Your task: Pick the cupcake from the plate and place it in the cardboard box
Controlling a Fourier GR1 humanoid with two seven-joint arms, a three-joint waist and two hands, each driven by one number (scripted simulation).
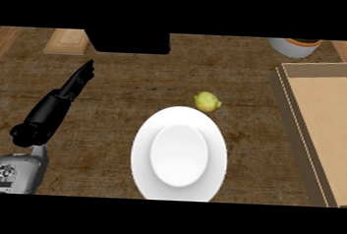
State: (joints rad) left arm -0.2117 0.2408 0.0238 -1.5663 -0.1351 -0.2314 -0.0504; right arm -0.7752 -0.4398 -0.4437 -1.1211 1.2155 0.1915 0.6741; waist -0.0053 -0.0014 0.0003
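A small yellow item (207,101) lies on the counter (118,121) at the plate's (179,153) twelve o'clock; left hand (72,87), fingers straight, rests at nine; the box (328,125) waits at three.

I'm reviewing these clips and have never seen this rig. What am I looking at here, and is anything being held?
This is the view from a humanoid robot's head, looking steeply down at a brown counter. The black shape on a grey forearm at the left is its left robot hand, fingers straight, resting and holding nothing. The right robot hand is out of view. On the counter lie a white plate, bare, a small yellow item just beyond its far rim, and an open cardboard box at the right.
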